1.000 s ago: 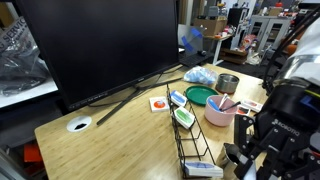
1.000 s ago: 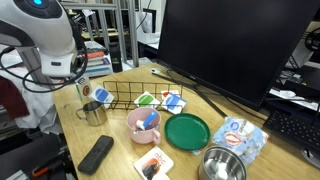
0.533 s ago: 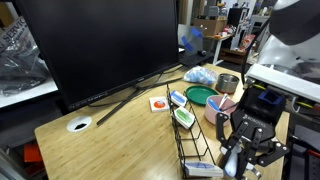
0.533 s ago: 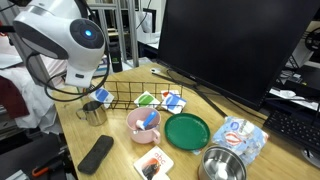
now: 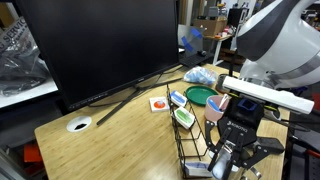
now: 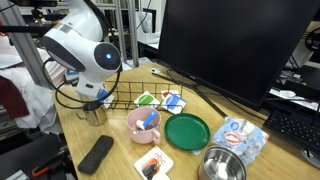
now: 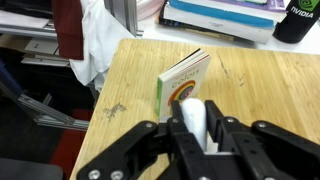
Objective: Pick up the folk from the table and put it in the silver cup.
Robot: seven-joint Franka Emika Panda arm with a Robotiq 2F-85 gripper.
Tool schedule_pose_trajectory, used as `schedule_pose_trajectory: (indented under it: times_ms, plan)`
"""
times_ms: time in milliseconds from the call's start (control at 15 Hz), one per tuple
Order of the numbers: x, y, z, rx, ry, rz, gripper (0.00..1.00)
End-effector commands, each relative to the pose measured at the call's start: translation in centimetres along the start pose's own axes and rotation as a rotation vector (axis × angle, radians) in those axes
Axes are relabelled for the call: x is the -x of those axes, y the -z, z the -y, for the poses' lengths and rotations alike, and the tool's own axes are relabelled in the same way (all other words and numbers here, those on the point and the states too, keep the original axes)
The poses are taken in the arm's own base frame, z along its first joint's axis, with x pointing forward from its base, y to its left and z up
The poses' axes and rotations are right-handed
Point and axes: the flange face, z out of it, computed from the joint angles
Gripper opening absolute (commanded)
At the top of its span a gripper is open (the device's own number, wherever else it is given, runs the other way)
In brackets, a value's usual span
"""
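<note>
Franka's gripper [image 7: 197,122] hangs off the end of the wire rack [image 6: 125,97], jaws clamped on what appears to be the white fork [image 7: 193,110]. The silver cup [image 6: 94,113] stands on the table [image 6: 115,131] just beside that rack. White lettering on a black item [image 7: 300,18] seems to read NVIDIA.

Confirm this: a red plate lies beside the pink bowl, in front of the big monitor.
Wrong colour: the plate is green, not red, as an exterior view shows. It does lie beside the pink bowl, in front of the monitor.
</note>
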Motion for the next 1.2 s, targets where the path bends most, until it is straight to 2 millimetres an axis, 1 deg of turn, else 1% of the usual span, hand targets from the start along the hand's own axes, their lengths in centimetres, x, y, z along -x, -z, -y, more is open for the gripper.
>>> schedule_pose_trajectory:
  times_ms: [0,67,133,333,467,733,867,1000,1133]
  plan:
    - [0.0,0.0,0.0,0.001,0.001,0.001,0.28]
    - [0.1,0.0,0.1,0.001,0.001,0.002,0.28]
    - [0.3,-0.1,-0.1,0.013,0.001,0.033,0.07]
    - [0.8,0.3,-0.6,0.026,-0.020,0.164,0.07]
    - [0.6,1.0,-1.0,0.024,-0.043,0.251,0.07]
    - [-1.0,3.2,-2.0,-0.017,-0.121,0.371,0.07]
    - [-2.3,4.0,-2.6,-0.050,-0.159,0.405,0.07]
    - [-3.4,4.4,-2.8,-0.093,-0.188,0.450,0.07]
    - [-4.1,4.3,-2.8,-0.132,-0.205,0.514,0.07]
